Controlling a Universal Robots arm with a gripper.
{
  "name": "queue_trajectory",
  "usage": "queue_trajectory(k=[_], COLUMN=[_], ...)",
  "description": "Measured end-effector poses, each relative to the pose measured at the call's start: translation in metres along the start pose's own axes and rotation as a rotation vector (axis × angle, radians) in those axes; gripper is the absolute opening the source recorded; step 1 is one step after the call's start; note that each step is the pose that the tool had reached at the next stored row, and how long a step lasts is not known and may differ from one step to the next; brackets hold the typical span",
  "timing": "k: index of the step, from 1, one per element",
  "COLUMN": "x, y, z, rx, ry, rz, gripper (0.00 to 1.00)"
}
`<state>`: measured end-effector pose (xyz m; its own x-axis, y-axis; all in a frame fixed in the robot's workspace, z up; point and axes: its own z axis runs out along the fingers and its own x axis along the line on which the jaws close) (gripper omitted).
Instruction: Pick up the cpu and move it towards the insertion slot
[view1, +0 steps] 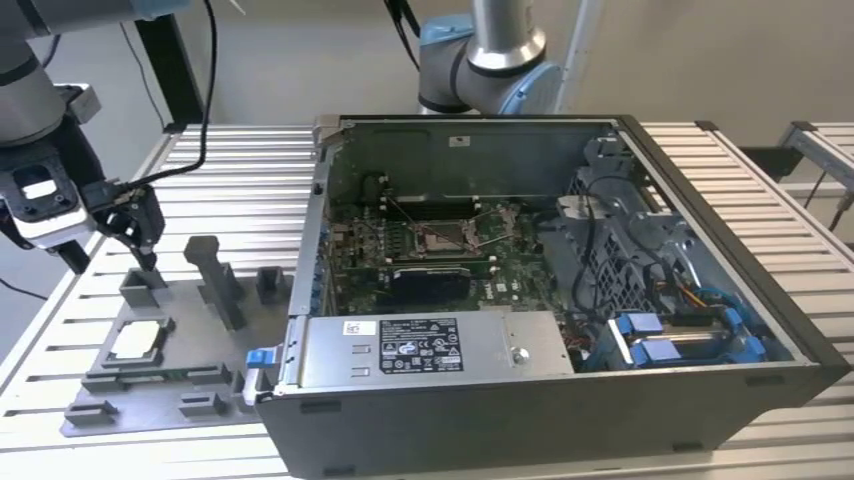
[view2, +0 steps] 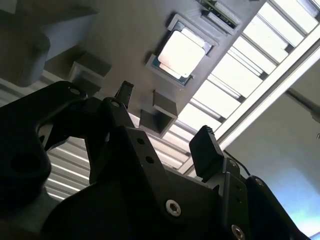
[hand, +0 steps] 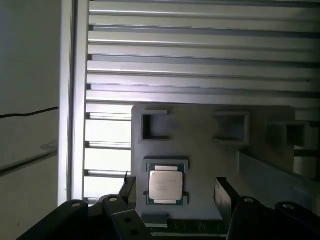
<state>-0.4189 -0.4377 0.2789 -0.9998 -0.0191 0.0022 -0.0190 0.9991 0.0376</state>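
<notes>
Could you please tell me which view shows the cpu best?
The first wrist view: it looks straight down on the cpu, showing its whole square top seated in the grey fixture. The second wrist view catches it at a slant, under glare; the exterior view shows it far off, at the exterior view's left.

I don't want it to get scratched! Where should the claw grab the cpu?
Probably by two opposite thin edges of the cpu, coming straight down from above: it lies flat, metal top up, in a pocket of the grey fixture, so only its rim offers a hold.
</notes>
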Motion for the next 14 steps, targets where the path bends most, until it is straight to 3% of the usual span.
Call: queue_trajectory(k=[11,14], x=[0.0022,0.0027], y=[-0.0006,-0.0007], z=[0.0172,0.0187], rx=[0.0002,0.0004], ry=[0.0001,0.0003], rz=[0.0,0.0], gripper=[1.0,1.0])
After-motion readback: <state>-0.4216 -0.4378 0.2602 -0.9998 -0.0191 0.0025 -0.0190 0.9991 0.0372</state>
